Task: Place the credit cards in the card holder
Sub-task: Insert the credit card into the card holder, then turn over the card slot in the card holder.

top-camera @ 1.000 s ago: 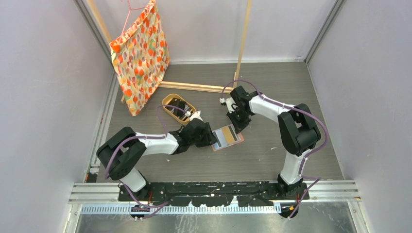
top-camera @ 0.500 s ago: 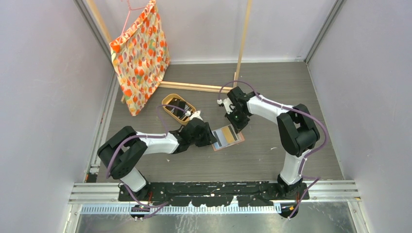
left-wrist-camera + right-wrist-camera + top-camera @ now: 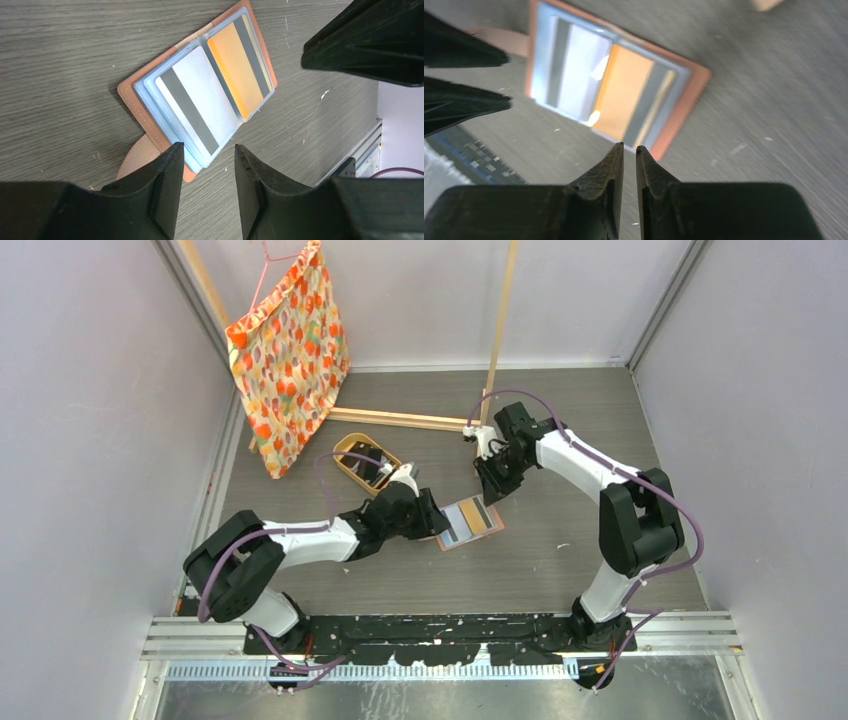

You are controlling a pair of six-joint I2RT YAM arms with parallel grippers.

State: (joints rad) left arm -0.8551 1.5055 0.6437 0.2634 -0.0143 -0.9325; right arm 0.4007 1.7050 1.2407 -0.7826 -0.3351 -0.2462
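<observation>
Arms (image 3: 310, 538) (image 3: 575, 455) flank card holder (image 3: 469, 523) (lying open); left fingers (image 3: 165, 185) apart, right fingers (image 3: 609, 175) barely parted.

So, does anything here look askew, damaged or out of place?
Nothing is spilled or damaged. The holder lies open, turned askew to the grain of the table, and its snap tab pokes out from under it. The white card and the orange card both sit in their pockets.
</observation>
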